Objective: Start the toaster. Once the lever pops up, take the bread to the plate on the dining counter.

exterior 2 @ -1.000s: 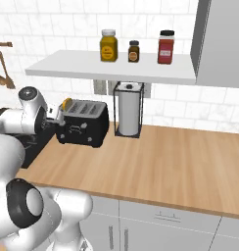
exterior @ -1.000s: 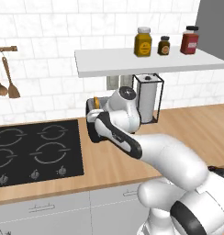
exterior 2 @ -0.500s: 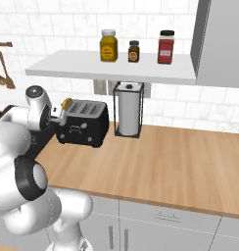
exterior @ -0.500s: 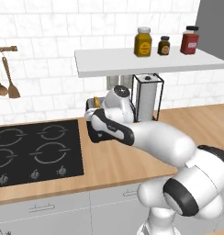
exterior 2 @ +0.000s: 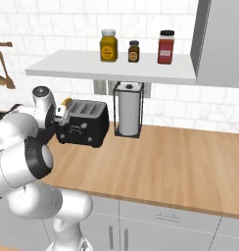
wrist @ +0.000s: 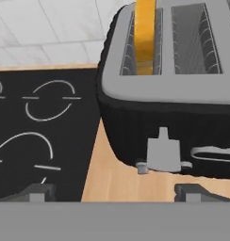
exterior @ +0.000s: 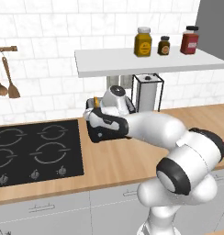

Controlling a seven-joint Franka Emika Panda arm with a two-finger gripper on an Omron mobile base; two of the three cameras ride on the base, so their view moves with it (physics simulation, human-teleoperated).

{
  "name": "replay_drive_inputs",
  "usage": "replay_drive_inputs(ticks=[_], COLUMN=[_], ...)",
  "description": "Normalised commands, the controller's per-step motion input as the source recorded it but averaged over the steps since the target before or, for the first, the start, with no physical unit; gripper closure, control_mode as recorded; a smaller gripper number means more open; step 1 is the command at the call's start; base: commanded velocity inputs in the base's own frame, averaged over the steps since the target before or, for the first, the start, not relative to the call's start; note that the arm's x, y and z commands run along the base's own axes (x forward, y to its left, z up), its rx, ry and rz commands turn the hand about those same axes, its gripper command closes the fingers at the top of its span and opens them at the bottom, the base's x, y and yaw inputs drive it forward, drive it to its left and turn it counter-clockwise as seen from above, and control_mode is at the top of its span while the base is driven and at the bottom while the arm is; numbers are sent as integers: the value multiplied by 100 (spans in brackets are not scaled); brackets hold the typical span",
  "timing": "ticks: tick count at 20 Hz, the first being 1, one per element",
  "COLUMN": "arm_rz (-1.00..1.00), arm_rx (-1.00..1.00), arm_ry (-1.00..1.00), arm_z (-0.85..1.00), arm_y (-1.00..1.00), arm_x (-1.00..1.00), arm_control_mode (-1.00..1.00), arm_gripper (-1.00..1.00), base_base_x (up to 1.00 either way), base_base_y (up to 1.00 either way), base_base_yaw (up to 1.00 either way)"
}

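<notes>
The gripper (wrist: 112, 190), fingers spread and empty, has closed in on the toaster (exterior 2: 82, 129) by the worktop's hob edge; its lever (wrist: 163, 153) sits unpressed, the bread (wrist: 145, 33) still in its slot.

Light was bright, even and flat, rendered look, no glare. No clear shadow sat on the wall under the white shelf (exterior 2: 111, 66) or on the wood right of the toaster (exterior 2: 82, 123). Base views were slightly soft, low resolution. Hand view was blurry close up; toaster (wrist: 183, 108) edges smeared, its black front dark, little detail.
</notes>
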Motion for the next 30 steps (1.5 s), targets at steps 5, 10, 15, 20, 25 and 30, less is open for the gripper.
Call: replay_drive_inputs(ticks=[5,10,15,20,25,30], arm_rz=[0,0,0,0,0,0], arm_rx=[0,0,0,0,0,0], arm_ry=[1,0,0,0,0,2], arm_z=[-22,-24,-22,-40,-65,-68], arm_y=[8,10,11,4,-2,-9], arm_x=[35,33,31,13,-14,-35], arm_control_mode=[-100,-100,-100,-100,-100,-100], arm_gripper=[-100,-100,-100,-100,-100,-100], base_base_x=[0,0,0,0,0,0], base_base_y=[0,0,0,0,0,0], base_base_yaw=[0,0,0,0,0,0])
